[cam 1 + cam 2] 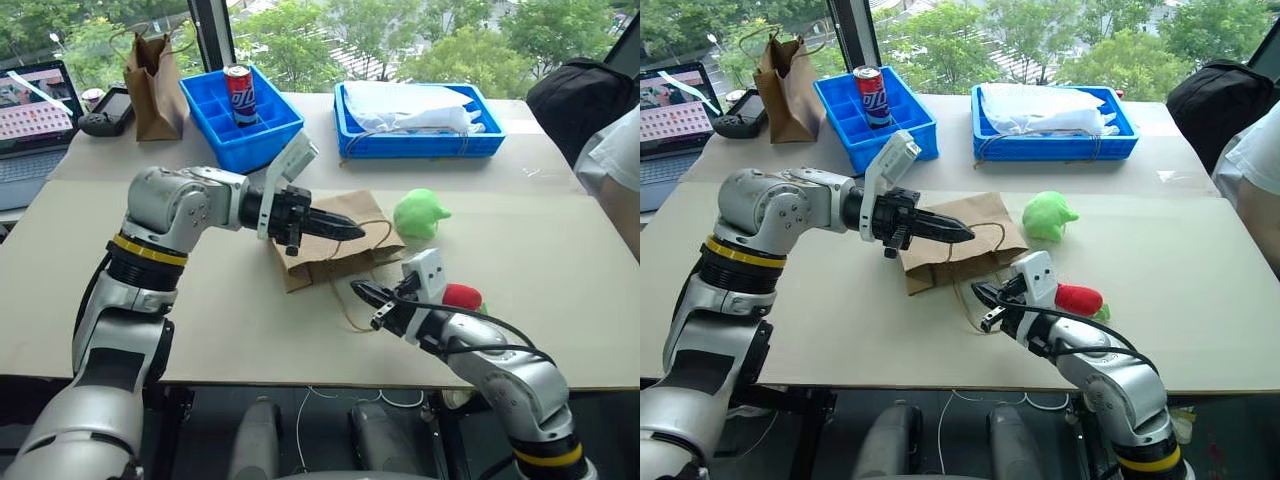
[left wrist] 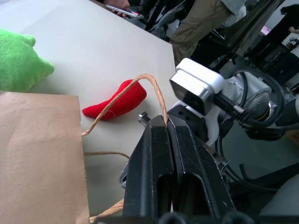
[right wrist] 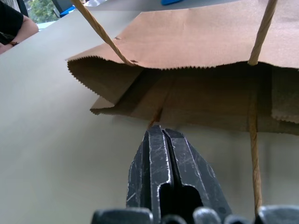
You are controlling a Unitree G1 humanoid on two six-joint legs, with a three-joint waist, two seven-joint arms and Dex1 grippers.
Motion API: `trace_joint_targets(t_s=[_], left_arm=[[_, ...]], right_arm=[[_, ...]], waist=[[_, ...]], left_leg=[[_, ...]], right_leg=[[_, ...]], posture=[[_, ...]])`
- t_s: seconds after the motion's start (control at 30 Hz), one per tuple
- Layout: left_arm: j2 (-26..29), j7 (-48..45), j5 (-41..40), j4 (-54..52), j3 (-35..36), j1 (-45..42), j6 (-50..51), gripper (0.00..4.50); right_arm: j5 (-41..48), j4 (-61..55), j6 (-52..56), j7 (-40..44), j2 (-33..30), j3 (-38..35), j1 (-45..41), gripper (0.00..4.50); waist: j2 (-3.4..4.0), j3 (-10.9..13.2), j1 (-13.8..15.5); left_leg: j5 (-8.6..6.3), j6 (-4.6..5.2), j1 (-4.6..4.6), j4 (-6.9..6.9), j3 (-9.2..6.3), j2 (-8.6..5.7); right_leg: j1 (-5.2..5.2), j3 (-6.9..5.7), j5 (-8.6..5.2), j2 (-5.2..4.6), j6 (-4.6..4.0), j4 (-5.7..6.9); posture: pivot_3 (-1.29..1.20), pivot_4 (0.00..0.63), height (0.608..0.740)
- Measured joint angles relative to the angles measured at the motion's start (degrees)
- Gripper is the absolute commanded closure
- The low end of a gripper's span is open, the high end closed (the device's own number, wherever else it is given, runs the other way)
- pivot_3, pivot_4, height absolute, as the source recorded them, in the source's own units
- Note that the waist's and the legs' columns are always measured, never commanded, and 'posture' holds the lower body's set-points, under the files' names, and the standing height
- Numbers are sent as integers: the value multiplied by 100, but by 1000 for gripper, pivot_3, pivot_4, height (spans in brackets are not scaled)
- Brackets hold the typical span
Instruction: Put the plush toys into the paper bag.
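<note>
Near the table's [image 1: 250, 330] middle lies the paper bag [image 1: 335, 240]; left gripper [image 1: 350, 230] pinches its upper handle [image 2: 140, 88], right gripper [image 1: 365, 295] clamps the lower handle [image 3: 156, 114]. Green toy [image 1: 420, 212] and red toy [image 1: 462, 296] rest beside it.

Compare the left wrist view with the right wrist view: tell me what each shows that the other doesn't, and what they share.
Left wrist view alone: the left hand shut on a looped tan cord handle, the red chili-shaped plush toy, the light green rounded plush toy, and the right arm's white wrist camera.

Right wrist view alone: the right hand, fingers together, pointing at the bag's gaping serrated mouth, where a lower cord runs under its tips.

Both: the wide brown kraft paper bag lying on the pale table, with its cord handles.
</note>
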Motion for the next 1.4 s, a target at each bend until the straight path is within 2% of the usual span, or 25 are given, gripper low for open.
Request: trace_joint_targets(t_s=[0.17,0.3,0.47,0.63,0.87,1.4], left_arm=[[-27,88,-171,-239,193,2,354,4500],[-50,150,-303,-367,228,3,572,4500],[-208,461,-330,-77,470,-145,642,4500],[-312,778,-127,791,832,-817,413,4500],[-149,501,351,1318,876,-1366,-367,4500],[172,-518,976,861,634,-1842,-1488,4500]], right_arm=[[-385,478,-400,36,333,79,-318,4434],[-895,1308,-902,145,612,266,-626,4434],[-1562,2021,-1279,299,603,592,-865,4434],[-1966,2110,-1462,434,579,725,-890,4434],[-2242,2037,-1474,567,546,784,-857,4434],[-2379,1947,-1355,700,544,761,-838,4434]], waist=[[0,0,-18],[0,0,-17],[0,0,-7],[0,0,-11],[0,-1,-10],[0,-1,-6]], left_leg=[[0,0,1,-2,-1,1],[0,-1,2,-1,0,0],[0,-1,1,0,0,1],[2,-4,3,2,-1,0],[2,-5,2,-1,0,0],[2,-5,-1,-2,0,0]], right_leg=[[-1,0,9,1,-16,1],[-1,-1,10,1,-17,3],[-1,-1,11,1,-18,2],[0,-1,11,1,-10,3],[1,-1,11,0,-11,0],[-2,-1,10,0,-10,0]], posture=[[0,150,665],[0,150,665],[0,150,665],[0,150,665],[0,150,665],[0,150,665]])
